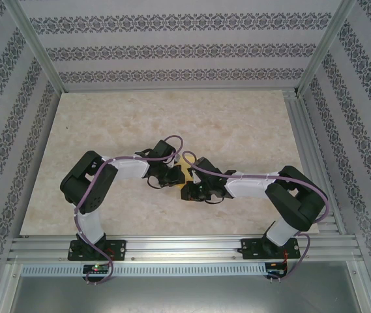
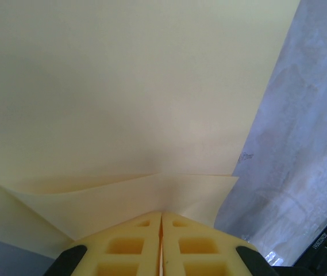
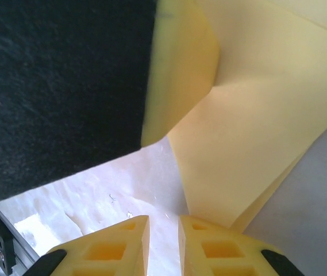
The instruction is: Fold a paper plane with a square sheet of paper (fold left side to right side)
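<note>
We note the left arm's fingers [image 2: 150, 237] together, clamped on a raised flap of the square sheet of paper [image 2: 123, 86], which lies mid-worktop [image 1: 237, 124] toward the near edge. Right arm's fingers [image 3: 131, 244] stand slightly apart, with a corner of the sheet just beside them. A small white label [image 2: 322, 241] is too blurred for us to read.

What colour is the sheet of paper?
The paper is plain pale yellow, unmarked; best seen in the left wrist view.

Left end effector [image 1: 171, 178] and right end effector [image 1: 188, 192] flank the yellow paper [image 1: 186, 169].
</note>
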Available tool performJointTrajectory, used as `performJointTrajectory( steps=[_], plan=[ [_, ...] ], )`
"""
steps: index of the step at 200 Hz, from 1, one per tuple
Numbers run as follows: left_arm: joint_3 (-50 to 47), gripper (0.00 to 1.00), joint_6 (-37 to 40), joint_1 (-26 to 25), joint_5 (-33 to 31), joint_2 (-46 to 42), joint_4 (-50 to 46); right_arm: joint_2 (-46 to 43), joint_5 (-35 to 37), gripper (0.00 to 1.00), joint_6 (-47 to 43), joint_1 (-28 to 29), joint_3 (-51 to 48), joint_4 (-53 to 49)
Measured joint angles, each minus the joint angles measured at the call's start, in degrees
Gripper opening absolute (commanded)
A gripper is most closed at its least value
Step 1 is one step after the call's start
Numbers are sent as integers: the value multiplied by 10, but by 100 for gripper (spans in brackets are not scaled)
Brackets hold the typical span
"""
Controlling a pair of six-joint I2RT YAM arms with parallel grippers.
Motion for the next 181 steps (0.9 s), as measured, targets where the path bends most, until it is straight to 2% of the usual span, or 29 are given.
performJointTrajectory(
  steps=[125,181],
  plan=[
    [1,12,0,0,-1,0,0,0,7,20,-9,-8,-1,-24],
    [10,17,5,-1,-12,-10,-24,5,-4,10,-2,-15,-11,-13]
  ],
)
